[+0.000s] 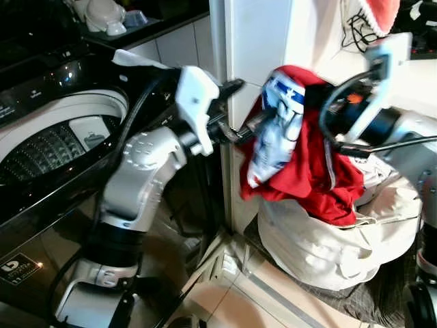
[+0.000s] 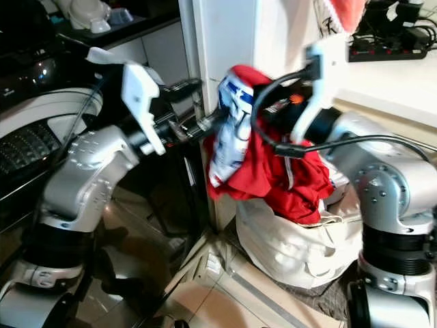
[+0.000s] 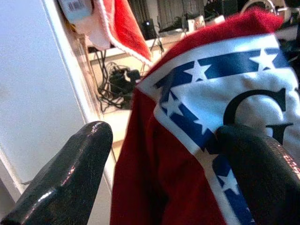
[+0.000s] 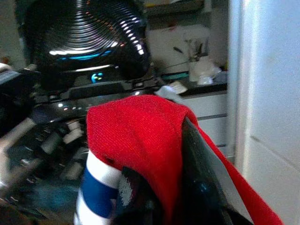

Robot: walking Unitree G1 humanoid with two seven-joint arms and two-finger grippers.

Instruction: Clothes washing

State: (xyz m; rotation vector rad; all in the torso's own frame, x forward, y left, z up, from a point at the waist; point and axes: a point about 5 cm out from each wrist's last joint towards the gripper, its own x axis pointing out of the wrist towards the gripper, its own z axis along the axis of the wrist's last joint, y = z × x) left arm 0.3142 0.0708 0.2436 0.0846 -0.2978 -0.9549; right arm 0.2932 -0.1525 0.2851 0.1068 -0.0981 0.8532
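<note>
A red garment (image 1: 321,171) with a white and blue star print (image 1: 276,130) hangs in the air above a white laundry bag (image 1: 328,239). My right gripper (image 2: 270,102) is shut on the garment's top, and the cloth drapes over its fingers (image 4: 199,187). My left gripper (image 1: 239,109) reaches across from the washer side and is open, its fingertips (image 3: 70,173) at the printed edge of the garment (image 3: 187,140). At the left stands a black top-load washing machine (image 1: 41,198) with its steel drum (image 1: 44,147) uncovered.
A white pillar (image 1: 252,41) rises between the washer and the bag. A power strip with cables (image 2: 389,51) sits on the shelf behind, and a red and white hat (image 1: 379,14) hangs above. Tiled floor (image 1: 225,301) lies below.
</note>
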